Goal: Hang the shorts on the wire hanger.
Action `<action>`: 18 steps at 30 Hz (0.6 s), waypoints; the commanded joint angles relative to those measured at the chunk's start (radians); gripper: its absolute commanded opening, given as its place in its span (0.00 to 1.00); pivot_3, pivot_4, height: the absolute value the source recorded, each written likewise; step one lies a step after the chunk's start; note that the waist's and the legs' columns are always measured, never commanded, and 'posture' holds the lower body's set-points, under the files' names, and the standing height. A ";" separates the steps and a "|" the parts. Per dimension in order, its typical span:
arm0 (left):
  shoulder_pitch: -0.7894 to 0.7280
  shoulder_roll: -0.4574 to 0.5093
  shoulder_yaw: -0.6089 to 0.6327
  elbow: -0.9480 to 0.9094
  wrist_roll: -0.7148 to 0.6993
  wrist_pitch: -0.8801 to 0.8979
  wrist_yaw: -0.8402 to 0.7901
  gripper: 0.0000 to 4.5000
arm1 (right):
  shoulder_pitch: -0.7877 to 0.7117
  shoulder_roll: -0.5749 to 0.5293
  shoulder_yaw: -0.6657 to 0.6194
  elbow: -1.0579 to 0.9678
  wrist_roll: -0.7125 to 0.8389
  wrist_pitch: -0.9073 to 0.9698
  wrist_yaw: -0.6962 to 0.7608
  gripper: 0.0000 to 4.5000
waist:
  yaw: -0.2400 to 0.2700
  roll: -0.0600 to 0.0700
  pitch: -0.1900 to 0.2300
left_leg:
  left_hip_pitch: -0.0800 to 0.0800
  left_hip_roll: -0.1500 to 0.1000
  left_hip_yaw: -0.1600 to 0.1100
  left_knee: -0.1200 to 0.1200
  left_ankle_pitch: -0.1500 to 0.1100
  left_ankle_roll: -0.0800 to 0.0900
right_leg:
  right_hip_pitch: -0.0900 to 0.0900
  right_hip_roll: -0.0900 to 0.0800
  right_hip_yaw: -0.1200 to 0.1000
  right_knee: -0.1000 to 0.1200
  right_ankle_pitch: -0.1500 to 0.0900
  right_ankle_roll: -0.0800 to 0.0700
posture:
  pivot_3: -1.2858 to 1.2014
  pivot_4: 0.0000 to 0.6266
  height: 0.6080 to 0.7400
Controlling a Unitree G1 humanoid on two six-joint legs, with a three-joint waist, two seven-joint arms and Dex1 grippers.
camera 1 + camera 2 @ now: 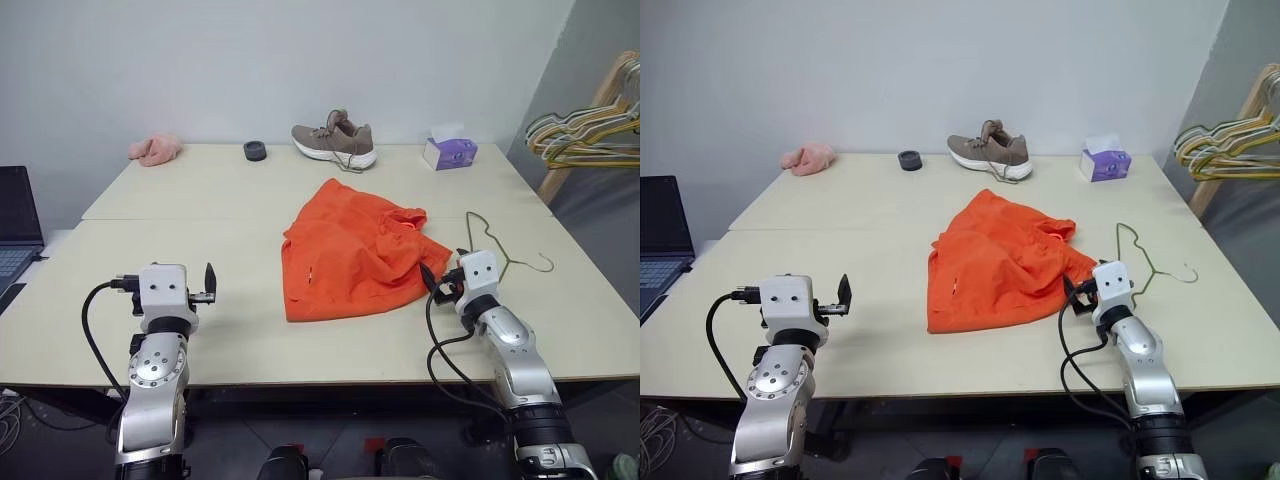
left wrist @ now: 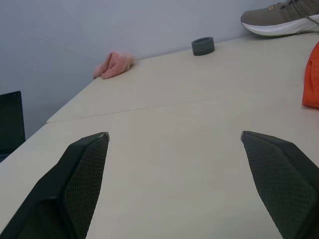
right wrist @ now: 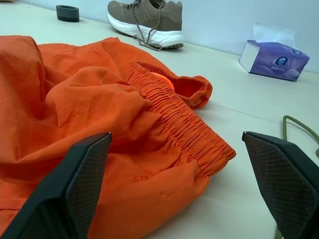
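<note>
The bright orange shorts (image 1: 350, 250) lie crumpled in the middle of the table, their gathered waistband (image 3: 182, 122) turned toward the right. The wire hanger (image 1: 508, 262) lies flat on the table just right of the shorts, its hook pointing to the right. My right gripper (image 3: 177, 133) hovers open at the shorts' near right corner, with the waistband between and just beyond its fingers, touching nothing. My left gripper (image 2: 174, 134) is open over bare table, well to the left of the shorts.
Along the far edge stand a pink cloth (image 1: 155, 150), a black ring (image 1: 255, 151), a brown shoe (image 1: 335, 142) and a purple tissue box (image 1: 449, 152). Coloured hangers (image 1: 590, 135) hang on a wooden rack at far right. A laptop (image 1: 15, 225) sits off the left edge.
</note>
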State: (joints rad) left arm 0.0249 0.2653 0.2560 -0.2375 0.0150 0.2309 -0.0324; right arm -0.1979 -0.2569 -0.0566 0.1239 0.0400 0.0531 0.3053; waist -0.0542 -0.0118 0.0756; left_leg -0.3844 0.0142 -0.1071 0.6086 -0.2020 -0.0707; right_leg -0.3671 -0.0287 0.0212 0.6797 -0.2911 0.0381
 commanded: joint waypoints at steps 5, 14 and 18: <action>-0.008 0.003 -0.001 -0.035 0.003 -0.029 0.001 1.00 | -0.014 -0.012 -0.011 -0.033 0.016 -0.024 0.006 0.99 | 0.000 0.000 0.000 | 0.000 0.000 0.000 0.000 0.000 0.000 | 0.000 0.000 0.000 0.000 0.000 0.000 | 0.51 0.01 1.00; -0.011 -0.013 0.007 -0.040 -0.009 0.010 0.010 1.00 | -0.008 -0.022 -0.011 -0.043 0.026 -0.017 0.021 0.99 | -0.001 0.000 0.000 | 0.000 0.000 0.000 0.000 0.000 0.000 | 0.000 0.000 0.000 0.000 -0.001 -0.001 | 0.51 0.02 1.00; -0.012 -0.016 0.017 -0.041 -0.018 0.028 0.012 1.00 | -0.008 -0.021 -0.009 -0.043 0.026 -0.019 0.021 0.99 | -0.001 0.000 0.000 | 0.000 0.000 0.000 0.000 0.000 0.000 | 0.000 0.000 0.000 0.000 -0.001 -0.001 | 0.51 0.02 1.00</action>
State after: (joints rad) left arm 0.0247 0.2472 0.2536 -0.2376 0.0007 0.2576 -0.0306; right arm -0.1966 -0.2686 -0.0564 0.1234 0.0586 0.0531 0.3252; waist -0.0556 -0.0117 0.0755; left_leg -0.3841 0.0142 -0.1068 0.6085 -0.2020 -0.0706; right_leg -0.3671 -0.0287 0.0215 0.6797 -0.2917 0.0372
